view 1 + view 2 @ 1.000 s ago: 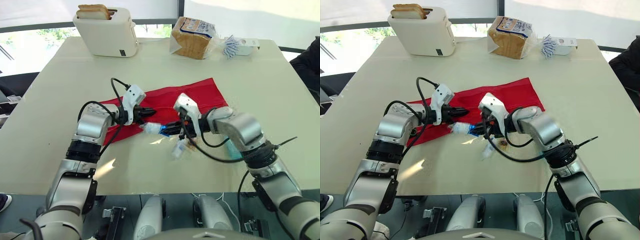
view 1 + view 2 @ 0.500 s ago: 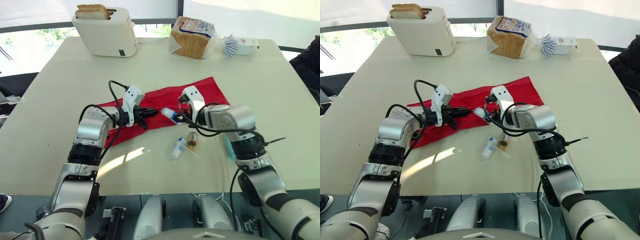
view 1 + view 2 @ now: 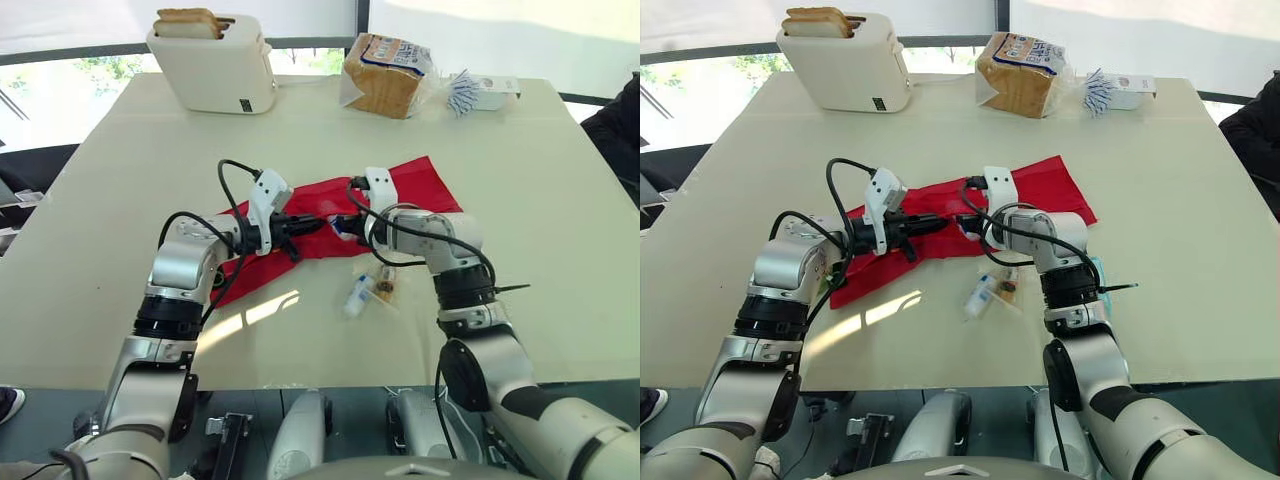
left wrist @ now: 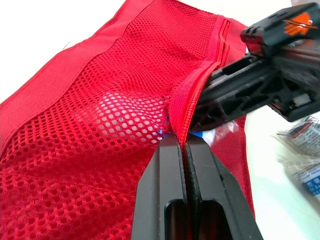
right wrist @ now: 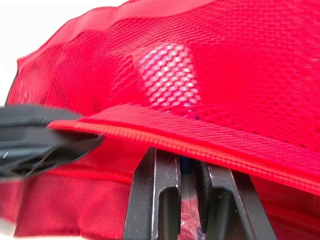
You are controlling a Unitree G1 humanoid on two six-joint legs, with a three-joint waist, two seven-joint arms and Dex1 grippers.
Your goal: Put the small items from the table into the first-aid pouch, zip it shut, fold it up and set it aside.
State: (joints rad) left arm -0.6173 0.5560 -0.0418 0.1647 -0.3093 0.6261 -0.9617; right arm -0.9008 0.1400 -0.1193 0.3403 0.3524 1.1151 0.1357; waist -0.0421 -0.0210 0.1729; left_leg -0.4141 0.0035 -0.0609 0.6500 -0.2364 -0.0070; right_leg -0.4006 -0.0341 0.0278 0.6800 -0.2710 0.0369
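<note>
The red first-aid pouch (image 3: 415,188) lies flat mid-table. My left gripper (image 3: 318,224) is shut on the zipper edge of its mesh pocket (image 4: 100,100) and lifts that edge into an opening. My right gripper (image 3: 340,222) reaches into this opening from the opposite side, shut on a small blue-and-white packet (image 5: 186,172). A pale shape (image 5: 170,70) shows through the mesh. On the bare table in front of the pouch lie a small white tube (image 3: 355,296) and a brown packet (image 3: 383,284). A teal item (image 3: 1098,270) peeks out beside my right forearm.
At the far side of the table stand a white toaster (image 3: 212,62) with bread in it, a bagged loaf (image 3: 385,75) and a small white box with blue packets (image 3: 475,92). A person's dark sleeve (image 3: 620,115) shows at the right edge.
My right gripper has carried the blue-and-white packet from the pouch's edge into the pocket opening. The left gripper has kept hold of the zipper edge.
</note>
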